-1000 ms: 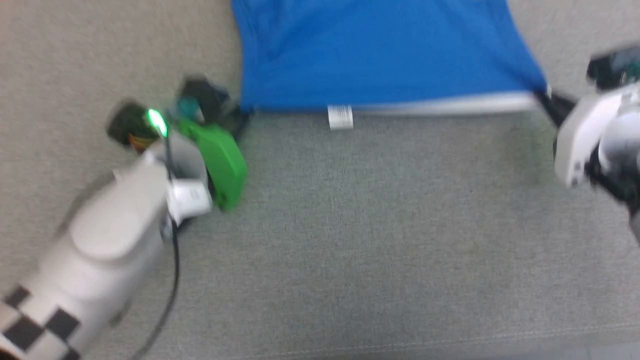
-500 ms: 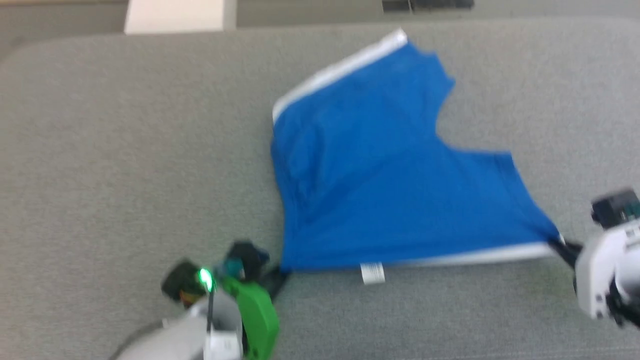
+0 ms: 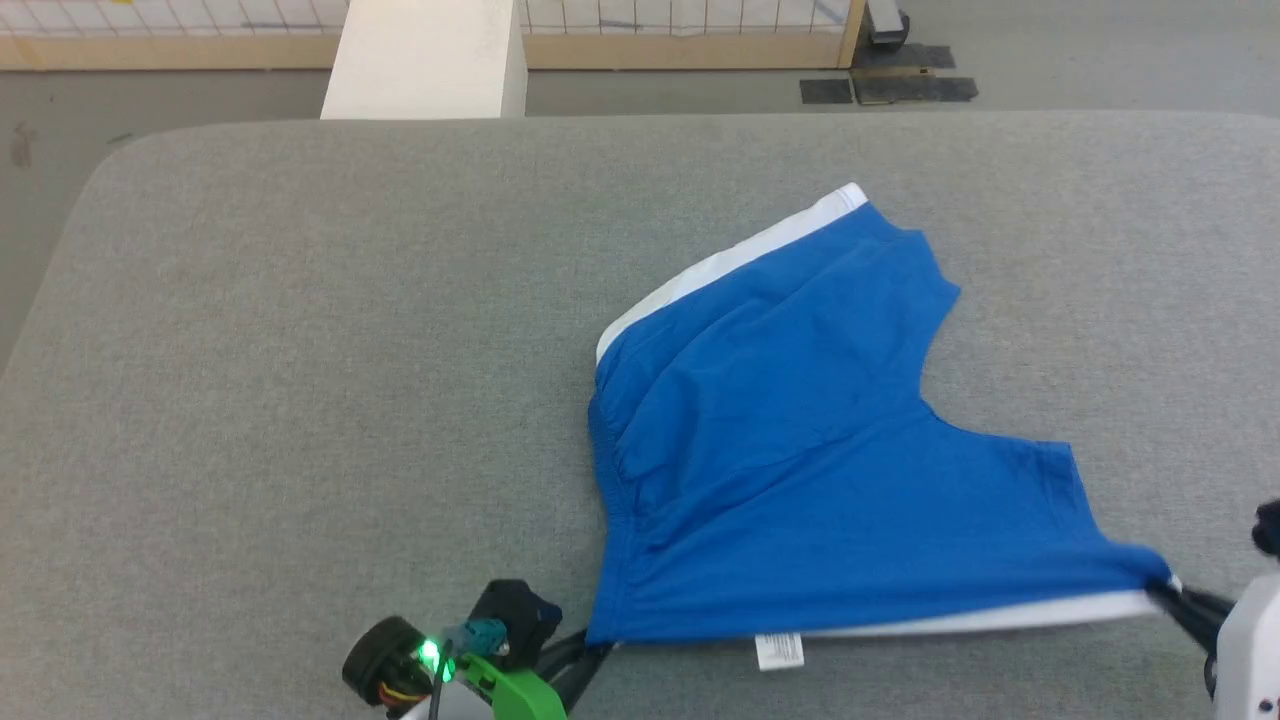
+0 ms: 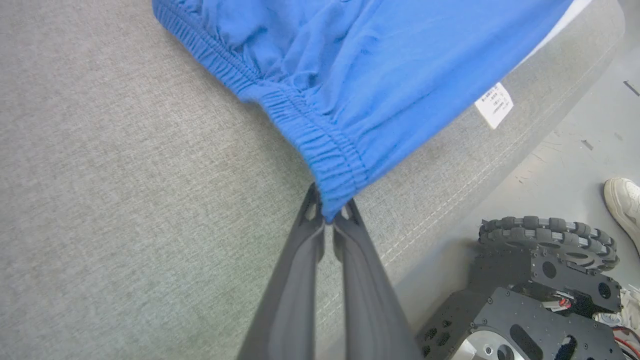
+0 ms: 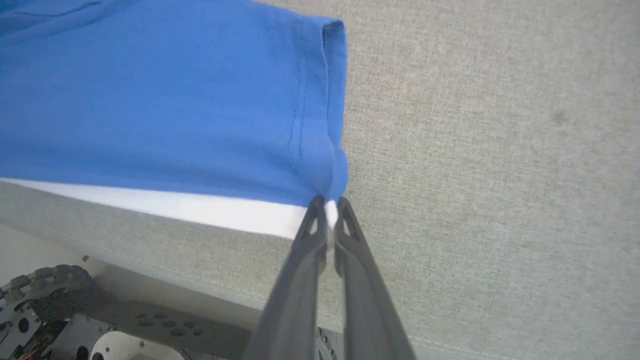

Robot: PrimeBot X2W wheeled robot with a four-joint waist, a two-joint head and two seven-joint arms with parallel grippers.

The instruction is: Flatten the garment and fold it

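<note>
The bright blue shorts (image 3: pixel 800 470) lie spread on the grey padded table (image 3: pixel 300 350), white trim along the near edge and at the far upper edge, a small white label (image 3: pixel 779 650) hanging at the front. My left gripper (image 3: pixel 590 648) is shut on the near-left corner, pinching the gathered elastic hem (image 4: pixel 327 212). My right gripper (image 3: pixel 1165 592) is shut on the near-right corner, where blue cloth meets the white band (image 5: pixel 327 207). The near edge is stretched between the two grippers. The label (image 4: pixel 494 105) also shows in the left wrist view.
The table's front edge runs just below the grippers, with the robot's black wheeled base (image 4: pixel 540 280) beneath it. A person's white shoe (image 4: pixel 622 200) stands on the floor nearby. Beyond the table's far edge stand a white box (image 3: pixel 425 60) and a wooden-framed grid panel (image 3: pixel 680 30).
The head camera has tilted up, so the table's far edge and the whole shorts now show. Both grippers keep their hold on the near corners, with the edge stretched between them.
</note>
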